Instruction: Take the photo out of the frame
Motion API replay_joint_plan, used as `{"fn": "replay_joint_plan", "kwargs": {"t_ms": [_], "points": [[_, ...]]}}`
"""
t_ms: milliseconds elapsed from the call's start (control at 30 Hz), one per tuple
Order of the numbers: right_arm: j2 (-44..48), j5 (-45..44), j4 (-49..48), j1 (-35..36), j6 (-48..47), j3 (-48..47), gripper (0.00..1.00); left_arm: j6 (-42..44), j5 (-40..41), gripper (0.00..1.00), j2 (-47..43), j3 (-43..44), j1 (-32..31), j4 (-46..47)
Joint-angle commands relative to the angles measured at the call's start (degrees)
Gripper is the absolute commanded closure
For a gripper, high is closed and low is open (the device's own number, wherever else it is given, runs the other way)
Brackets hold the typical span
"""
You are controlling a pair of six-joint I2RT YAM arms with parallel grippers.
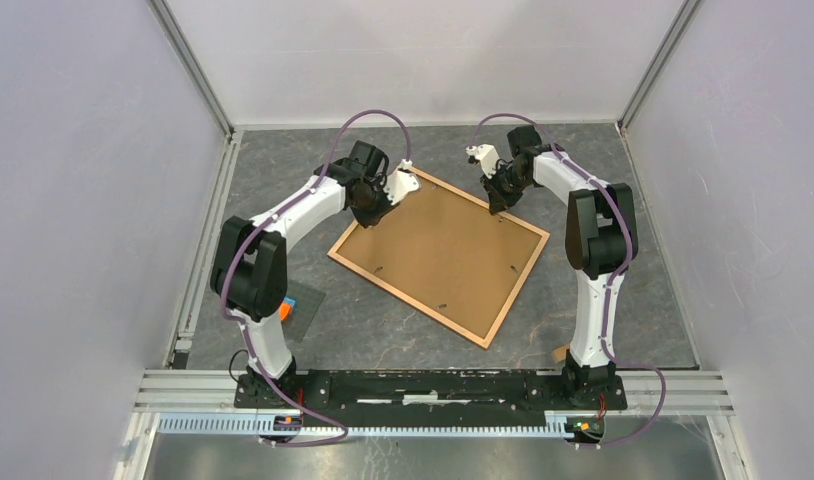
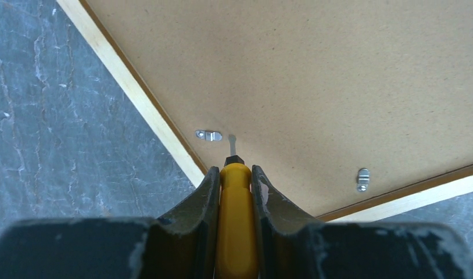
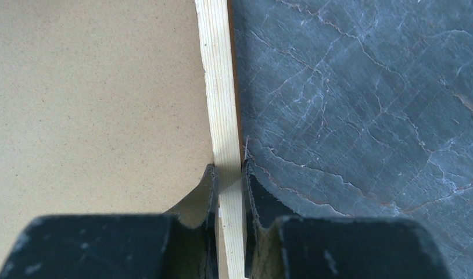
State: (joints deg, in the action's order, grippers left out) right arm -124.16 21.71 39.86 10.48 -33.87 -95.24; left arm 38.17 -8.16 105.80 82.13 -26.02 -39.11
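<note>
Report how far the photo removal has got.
Done: the frame lies face down, backing board up. In hand: right claw clamps the frame's edge; left claw holds a yellow screwdriver, tip by a clip. Left: board in place, photo not in view.

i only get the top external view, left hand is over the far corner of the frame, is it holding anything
Observer: Yes. The left wrist view shows the left hand shut on a yellow-handled screwdriver.
Operator: where's the tip pointing
Observer: At the backing board, just right of a small metal clip by the edge of the frame. I cannot tell whether it touches.
Operator: and the right hand, gripping or hovering
Observer: Gripping. The right wrist view shows the right hand shut on the frame's wooden border, clamping it from inside and outside.
</note>
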Motion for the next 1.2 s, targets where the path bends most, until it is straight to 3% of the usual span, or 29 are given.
{"fn": "replay_joint_plan", "kwargs": {"t_ms": [0,333,567,1167], "points": [[-3.5,-2.2,-2.4,0.3,1.6,2.3,1.0,-5.8,-8.6,0.98,-0.4,-0.1,-1.3,-3.3],[-3.0,7.7,-0.1,2.3,-3.9,2.3,1.0,-16.9,-11.3,0.98,-0.1,10.1,2.4,-1.7],[-3.0,9.5,0.4,5.2,-6.4,2.0,1.0,-23.9,-9.5,0.98,2.7,16.5,2.4,0.2],[-0.2,12.4,-4.1,8.4,-1.2,6.7,1.0,-36.3,1.1,0.98,14.3,25.9,-2.1,3.4]]}}
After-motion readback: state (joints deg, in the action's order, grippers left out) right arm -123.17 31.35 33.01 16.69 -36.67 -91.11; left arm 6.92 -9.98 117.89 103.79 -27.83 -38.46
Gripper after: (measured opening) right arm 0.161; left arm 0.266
